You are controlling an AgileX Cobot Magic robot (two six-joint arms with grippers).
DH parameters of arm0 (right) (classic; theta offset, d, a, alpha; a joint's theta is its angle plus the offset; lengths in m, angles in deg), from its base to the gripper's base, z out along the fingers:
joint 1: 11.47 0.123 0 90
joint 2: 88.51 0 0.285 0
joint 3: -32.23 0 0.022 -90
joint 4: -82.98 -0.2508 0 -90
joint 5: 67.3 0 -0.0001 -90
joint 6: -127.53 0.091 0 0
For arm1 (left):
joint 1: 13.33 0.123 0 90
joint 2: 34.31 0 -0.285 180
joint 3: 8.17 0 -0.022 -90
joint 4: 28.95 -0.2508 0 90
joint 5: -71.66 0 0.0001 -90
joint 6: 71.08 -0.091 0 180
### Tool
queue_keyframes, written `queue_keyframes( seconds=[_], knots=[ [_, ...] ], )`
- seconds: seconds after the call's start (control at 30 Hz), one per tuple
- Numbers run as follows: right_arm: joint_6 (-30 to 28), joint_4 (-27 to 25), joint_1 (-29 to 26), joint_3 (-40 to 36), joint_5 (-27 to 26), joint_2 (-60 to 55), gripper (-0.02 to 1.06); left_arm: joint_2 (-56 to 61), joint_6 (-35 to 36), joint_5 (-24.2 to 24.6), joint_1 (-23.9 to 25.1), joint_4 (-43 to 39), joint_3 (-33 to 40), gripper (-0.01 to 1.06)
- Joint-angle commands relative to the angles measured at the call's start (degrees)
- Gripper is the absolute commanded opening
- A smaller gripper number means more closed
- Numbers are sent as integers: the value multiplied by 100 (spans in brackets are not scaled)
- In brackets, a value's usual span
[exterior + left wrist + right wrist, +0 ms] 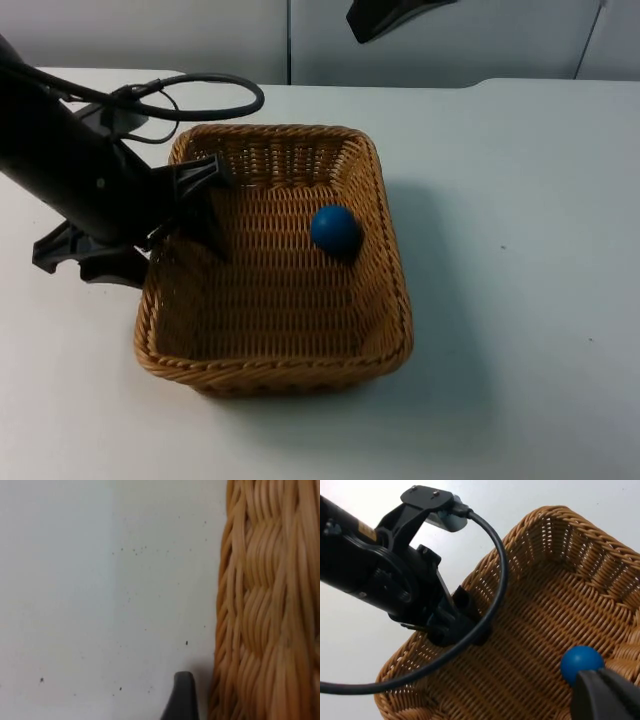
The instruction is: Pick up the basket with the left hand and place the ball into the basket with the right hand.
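basket (275,360) rim clamped, left gripper (190,205) | ball (335,229) inside near right wall

The fixed top camera is looking down and forward over the bench (520,300), the left wrist camera is pressing close to the basket (270,605) wall, and the right wrist camera (higher up) is sharing that basket's interior with the top view.

A rectangular woven wicker basket (275,345) sits open side up on the table. A small blue ball (335,229) lies inside, by its right wall.
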Motion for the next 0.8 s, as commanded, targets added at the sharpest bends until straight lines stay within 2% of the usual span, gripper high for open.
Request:
queue_keyframes(
  seconds=[0.0,0.37,0.43,0.6,0.77],
  knots=[
    [-13,17,7,38,-29,44,0,66,26,138,-13,66,-1,68],
    [-37,40,7,38,-26,56,0,1221,26,184,-13,20,-1,68],
    [-37,54,7,38,-55,94,0,1496,-164,299,-13,2,-1,68],
    [-13,249,7,38,-89,401,0,2075,-275,514,-13,-531,-1,68],
    [188,521,7,38,8,746,0,2402,29,551,-13,-975,-1,68]
  ],
)
